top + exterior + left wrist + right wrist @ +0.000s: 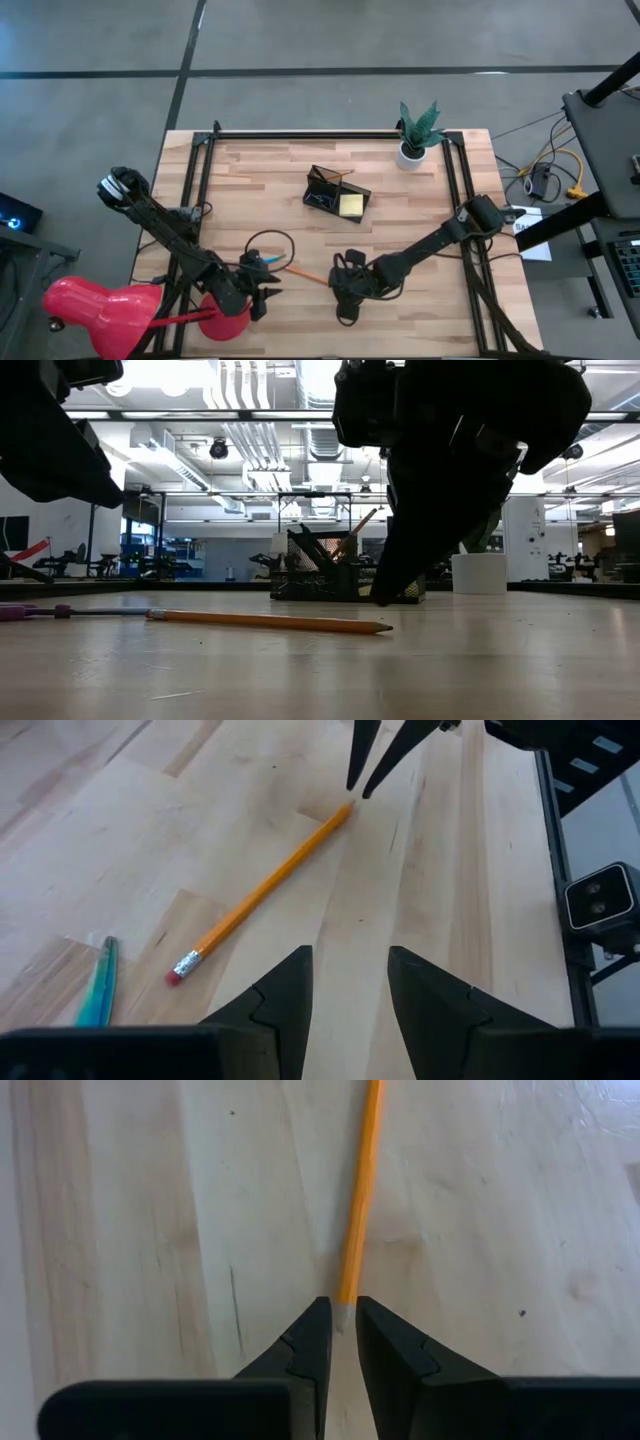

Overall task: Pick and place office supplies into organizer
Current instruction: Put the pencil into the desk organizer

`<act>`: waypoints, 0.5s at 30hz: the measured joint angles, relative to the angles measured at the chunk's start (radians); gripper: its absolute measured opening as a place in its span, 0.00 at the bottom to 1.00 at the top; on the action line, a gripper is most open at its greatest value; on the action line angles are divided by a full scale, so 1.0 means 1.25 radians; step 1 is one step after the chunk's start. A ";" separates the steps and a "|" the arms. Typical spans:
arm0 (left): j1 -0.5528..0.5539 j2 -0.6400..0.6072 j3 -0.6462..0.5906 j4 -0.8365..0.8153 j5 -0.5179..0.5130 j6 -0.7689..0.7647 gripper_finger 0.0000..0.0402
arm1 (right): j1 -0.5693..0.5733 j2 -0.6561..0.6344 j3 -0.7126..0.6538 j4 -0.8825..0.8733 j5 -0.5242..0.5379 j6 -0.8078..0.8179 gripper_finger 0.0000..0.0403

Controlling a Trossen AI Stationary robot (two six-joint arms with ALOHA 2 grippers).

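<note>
An orange pencil (306, 273) lies flat on the wooden table, its eraser end toward my left gripper and its sharpened tip (348, 807) toward my right gripper. My right gripper (342, 1330) points down over that tip with its fingers only a narrow gap apart, one on each side. I see no touch between them and the pencil. My left gripper (350, 990) is open and hovers near the table's near edge, short of the eraser end. The black wire-mesh organizer (337, 193) stands mid-table, holding a yellow pad (350, 205) and an upright pencil (360, 525).
A thin blue-green item (100, 985) lies by the eraser end. The red lamp (120, 310) sits at the near left corner, close to my left arm. A potted plant (417, 130) stands at the far edge. Bare wood lies between the pencil and the organizer.
</note>
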 joint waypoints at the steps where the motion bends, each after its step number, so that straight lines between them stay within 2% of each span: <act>1: 0.001 0.000 0.000 0.000 0.000 0.000 0.29 | 0.000 0.000 -0.003 0.009 0.000 0.000 0.11; 15: 0.010 0.000 0.000 0.001 0.000 0.000 0.29 | -0.004 0.034 -0.007 0.041 -0.003 -0.007 0.11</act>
